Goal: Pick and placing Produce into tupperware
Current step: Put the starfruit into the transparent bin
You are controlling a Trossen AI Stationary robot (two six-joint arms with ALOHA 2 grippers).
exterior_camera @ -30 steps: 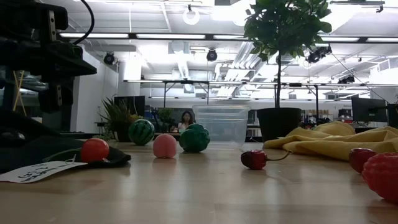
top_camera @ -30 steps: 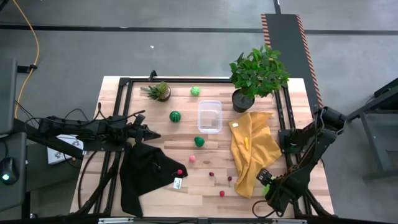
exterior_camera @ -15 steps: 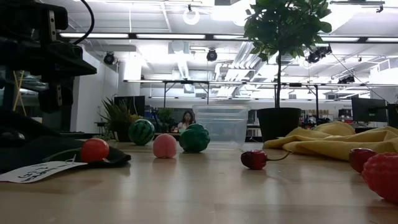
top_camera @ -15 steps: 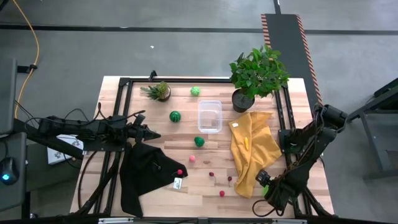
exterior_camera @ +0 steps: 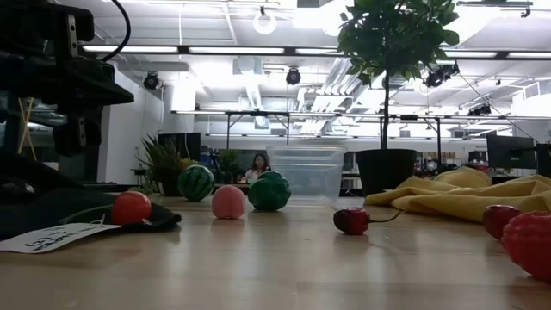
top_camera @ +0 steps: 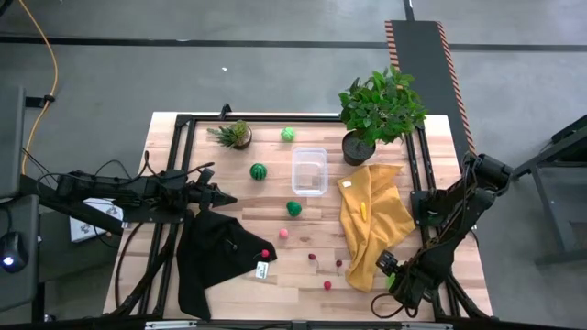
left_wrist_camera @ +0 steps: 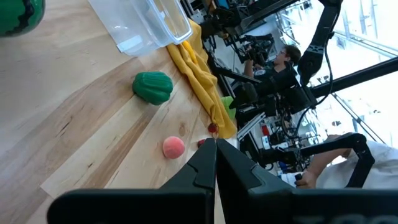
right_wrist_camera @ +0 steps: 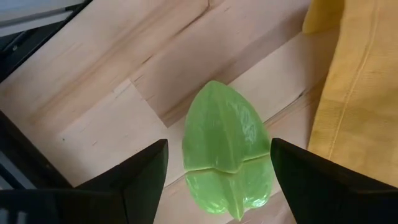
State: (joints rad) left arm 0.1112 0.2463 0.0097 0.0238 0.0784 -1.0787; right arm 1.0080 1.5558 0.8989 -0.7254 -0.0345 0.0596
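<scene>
The tupperware (top_camera: 309, 170) sits between a melon (top_camera: 259, 171) and a cloth (top_camera: 373, 220).

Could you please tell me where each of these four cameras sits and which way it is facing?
High view: overhead, straight down on the table, both arms, clear container.
Low view: table height, level past the cherry into the room; left arm's dark frame at the edge.
Left wrist view: past shut left gripper toward the green ball, also seen from above.
Right wrist view: down between open right gripper at a light-green piece beside the yellow cloth.
</scene>
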